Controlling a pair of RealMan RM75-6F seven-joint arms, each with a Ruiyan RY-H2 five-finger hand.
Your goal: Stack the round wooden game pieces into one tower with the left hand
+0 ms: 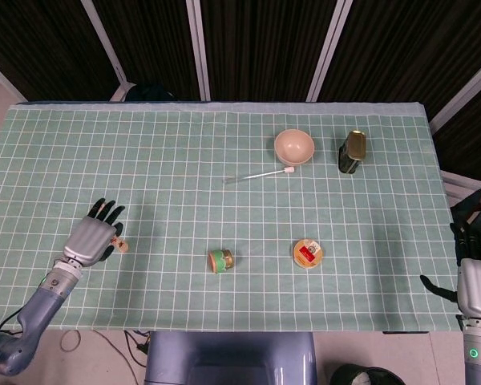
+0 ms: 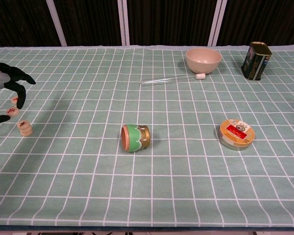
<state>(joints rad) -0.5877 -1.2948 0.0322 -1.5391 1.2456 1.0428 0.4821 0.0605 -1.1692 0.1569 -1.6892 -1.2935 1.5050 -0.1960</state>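
Wooden pieces (image 2: 25, 128) are sitting stacked at the worktop's (image 2: 88, 186) left edge, another piece (image 2: 12, 112) being pinched between the left hand's (image 1: 92, 235) dark fingers (image 2: 20, 93) just above, the right hand (image 1: 474, 277) hanging off the right edge, grip indiscernible.

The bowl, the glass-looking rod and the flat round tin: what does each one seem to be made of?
The bowl looks like ceramic or matte plastic: smooth, even pinkish-beige, with no sharp gloss. The rod seems to be clear glass or plastic, because the grid shows through it; its white tip is opaque. The flat round tin looks like metal: a silvery, shiny side wall under a printed orange lid.
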